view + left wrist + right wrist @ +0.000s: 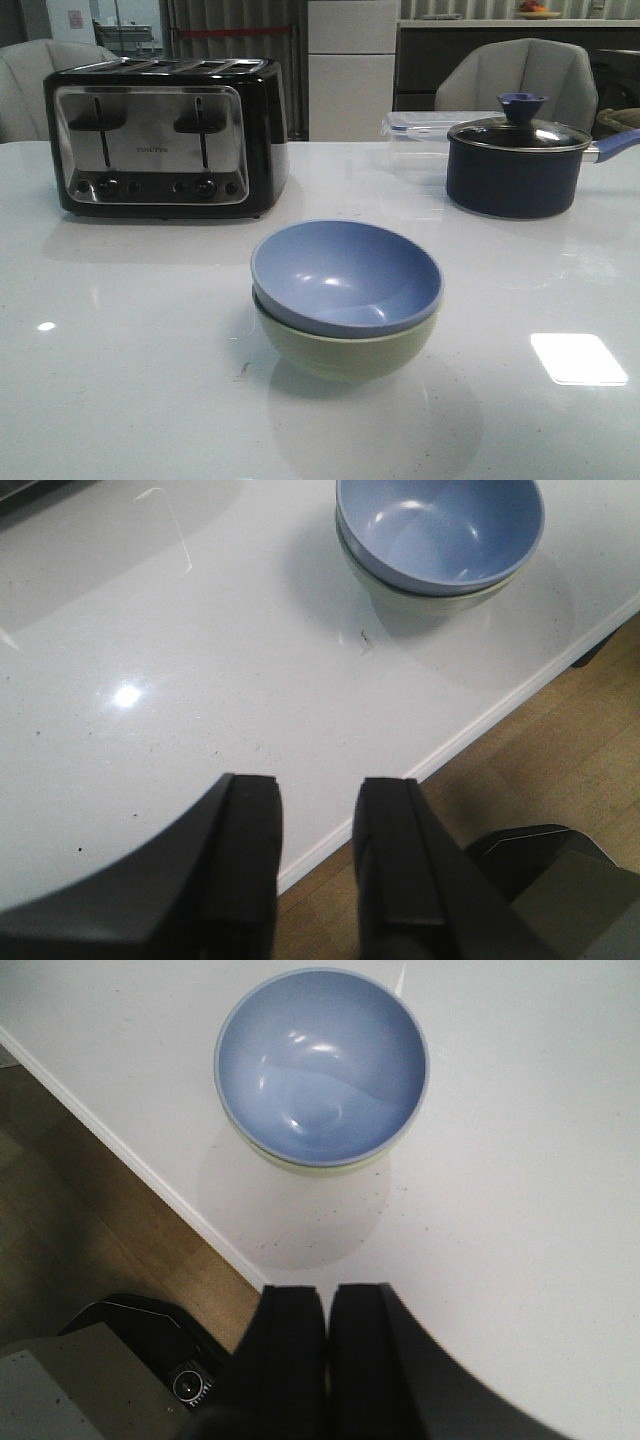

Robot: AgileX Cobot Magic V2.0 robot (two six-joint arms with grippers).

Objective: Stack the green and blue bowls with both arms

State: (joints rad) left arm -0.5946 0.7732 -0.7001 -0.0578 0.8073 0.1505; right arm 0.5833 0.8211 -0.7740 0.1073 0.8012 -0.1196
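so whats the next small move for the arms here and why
Probably none beyond keeping both arms back. The blue bowl already sits nested inside the green bowl, a little tilted but seated. The left gripper is open and empty, the right gripper is shut on nothing, and both are well clear of the stack. The job looks finished.

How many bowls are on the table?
2, stacked near the table's front edge: the blue bowl nests inside the green bowl. Nothing suggests a hidden third.
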